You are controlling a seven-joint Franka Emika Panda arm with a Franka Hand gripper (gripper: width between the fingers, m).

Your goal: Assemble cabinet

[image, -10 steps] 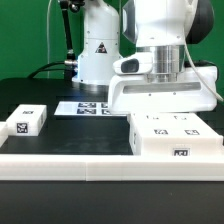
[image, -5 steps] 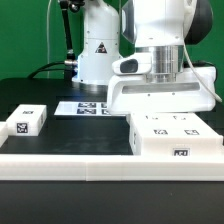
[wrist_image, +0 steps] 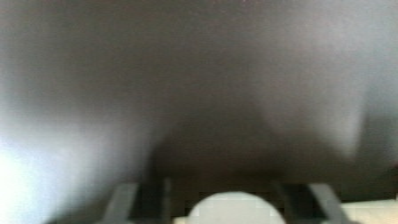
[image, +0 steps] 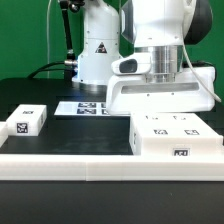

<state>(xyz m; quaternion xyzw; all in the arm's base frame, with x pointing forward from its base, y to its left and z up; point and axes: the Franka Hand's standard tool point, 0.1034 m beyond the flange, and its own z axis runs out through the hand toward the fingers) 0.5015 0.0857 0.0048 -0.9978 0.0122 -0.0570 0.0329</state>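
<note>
The cabinet [image: 176, 136], a large white box with square black-and-white tags on its top and front, lies on the dark table at the exterior view's lower right. My gripper's white hand [image: 160, 95] hangs right over its back edge, and the fingertips are hidden behind it. In the blurred wrist view my gripper [wrist_image: 222, 207] shows two dark fingers [wrist_image: 135, 205] standing apart. A rounded white shape [wrist_image: 231, 212] lies between them with dark gaps on both sides. What that shape is I cannot tell.
A small white tagged block [image: 25, 122] lies at the exterior view's left. The marker board [image: 88, 106] lies flat behind it, in front of the robot base [image: 95, 55]. A long white rail [image: 80, 166] runs along the table's front.
</note>
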